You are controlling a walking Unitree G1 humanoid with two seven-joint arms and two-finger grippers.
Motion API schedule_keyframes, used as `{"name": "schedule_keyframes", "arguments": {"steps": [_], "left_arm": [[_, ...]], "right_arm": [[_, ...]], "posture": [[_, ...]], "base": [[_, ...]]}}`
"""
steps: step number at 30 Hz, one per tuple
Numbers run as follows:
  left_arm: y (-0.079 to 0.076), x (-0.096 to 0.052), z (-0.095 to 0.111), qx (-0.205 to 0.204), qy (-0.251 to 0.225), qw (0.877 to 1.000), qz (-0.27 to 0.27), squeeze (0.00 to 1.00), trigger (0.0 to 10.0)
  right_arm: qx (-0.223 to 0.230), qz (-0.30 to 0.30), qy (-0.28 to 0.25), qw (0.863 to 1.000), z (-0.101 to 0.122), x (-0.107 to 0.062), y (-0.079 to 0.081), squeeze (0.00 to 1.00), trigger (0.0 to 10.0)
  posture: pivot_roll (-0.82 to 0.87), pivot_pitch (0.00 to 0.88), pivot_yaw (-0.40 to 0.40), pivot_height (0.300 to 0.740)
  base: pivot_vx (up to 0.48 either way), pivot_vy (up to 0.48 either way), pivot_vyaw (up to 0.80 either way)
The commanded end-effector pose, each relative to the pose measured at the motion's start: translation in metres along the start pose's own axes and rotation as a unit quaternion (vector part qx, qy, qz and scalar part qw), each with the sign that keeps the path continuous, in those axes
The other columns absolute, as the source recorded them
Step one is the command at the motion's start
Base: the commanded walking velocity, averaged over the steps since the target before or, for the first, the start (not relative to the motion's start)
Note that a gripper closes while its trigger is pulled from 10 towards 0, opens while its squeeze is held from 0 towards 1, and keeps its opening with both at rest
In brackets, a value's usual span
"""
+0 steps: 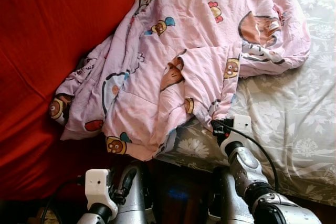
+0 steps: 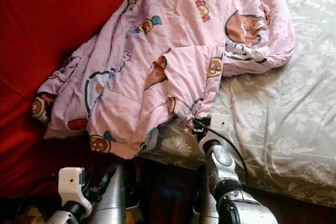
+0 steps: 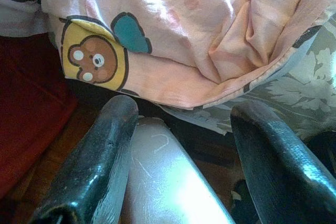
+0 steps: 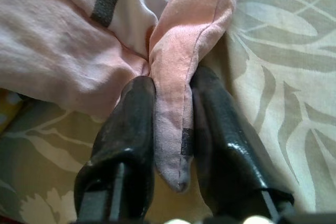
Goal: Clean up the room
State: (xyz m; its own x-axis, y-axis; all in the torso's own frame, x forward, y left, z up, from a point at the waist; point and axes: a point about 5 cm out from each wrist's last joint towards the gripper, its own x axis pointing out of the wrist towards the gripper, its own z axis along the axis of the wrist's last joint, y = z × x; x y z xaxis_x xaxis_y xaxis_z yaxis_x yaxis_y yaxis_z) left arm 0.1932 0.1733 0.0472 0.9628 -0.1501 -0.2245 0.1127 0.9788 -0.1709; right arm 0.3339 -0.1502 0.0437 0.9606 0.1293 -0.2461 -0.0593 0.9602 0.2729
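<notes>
Right gripper (image 4: 170, 129) pinches a fold of the pink quilt (image 1: 184, 61), heaped at the bed's (image 1: 294, 124) near edge. Left gripper (image 3: 184, 150) spread, below the hem. Recommend pulling slowly, keeping fabric taut.

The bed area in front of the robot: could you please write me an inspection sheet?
Surface: bed sheet, grey with a floral print.
Job's things: pink cartoon-print blanket, crumpled, overhanging the bed's edge.
Clutter: nothing seen.
Grippers: right claw shut on a fold of the blanket at the bed's edge; left claw open, below the hanging hem, apart from it.
Cables: black cable along the right arm.
Surroundings: red fabric on the robot's left.
</notes>
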Motion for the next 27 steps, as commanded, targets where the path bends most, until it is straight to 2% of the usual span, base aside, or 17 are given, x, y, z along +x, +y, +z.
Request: {"name": "schedule_keyframes", "arguments": {"steps": [1, 9, 14, 15, 20, 26, 27], "left_arm": [[0.005, -0.005, -0.013, -0.002, 0.028, 1.000, 0.012, 0.00, 10.0], [0.006, 0.011, -0.010, -0.010, 0.015, 1.000, 0.016, 0.00, 10.0], [0.006, 0.031, -0.009, -0.009, 0.009, 1.000, 0.011, 0.00, 10.0], [0.007, 0.037, -0.010, -0.007, 0.008, 1.000, 0.011, 0.00, 10.0], [0.013, 0.052, -0.010, -0.003, 0.010, 1.000, 0.015, 0.00, 10.0], [0.017, 0.064, -0.011, 0.002, 0.012, 1.000, 0.012, 0.00, 10.0], [0.018, 0.065, -0.011, 0.002, 0.013, 1.000, 0.012, 0.00, 10.0]], "right_arm": [[0.016, -0.013, 0.033, 0.999, -0.019, -0.007, -0.002, 0.00, 0.0], [0.028, -0.027, 0.025, 0.999, -0.021, -0.011, -0.009, 0.00, 0.0], [0.038, -0.043, 0.005, 0.998, -0.025, -0.020, -0.024, 0.00, 0.0], [0.039, -0.050, 0.001, 0.998, -0.026, -0.023, -0.027, 0.00, 0.0], [0.045, -0.087, -0.028, 0.995, -0.030, -0.036, -0.044, 0.00, 0.0], [0.049, -0.098, -0.048, 0.993, -0.033, -0.046, -0.052, 0.00, 0.0], [0.050, -0.096, -0.050, 0.993, -0.034, -0.046, -0.052, 0.00, 10.0]], "posture": [[0.20, 0.313, 0.030, 0.592], [0.19, 0.256, 0.015, 0.592], [0.17, 0.185, 0.009, 0.592], [0.15, 0.147, 0.009, 0.592], [0.12, 0.072, 0.017, 0.592], [0.09, 0.002, 0.033, 0.592], [0.08, 0.000, 0.036, 0.592]], "base": [[0.000, 0.000, 0.00], [0.000, 0.000, 0.00], [0.000, 0.000, 0.00], [0.000, 0.000, 0.00], [0.000, 0.000, 0.00], [0.000, 0.000, 0.00], [0.000, 0.000, 0.00]]}}
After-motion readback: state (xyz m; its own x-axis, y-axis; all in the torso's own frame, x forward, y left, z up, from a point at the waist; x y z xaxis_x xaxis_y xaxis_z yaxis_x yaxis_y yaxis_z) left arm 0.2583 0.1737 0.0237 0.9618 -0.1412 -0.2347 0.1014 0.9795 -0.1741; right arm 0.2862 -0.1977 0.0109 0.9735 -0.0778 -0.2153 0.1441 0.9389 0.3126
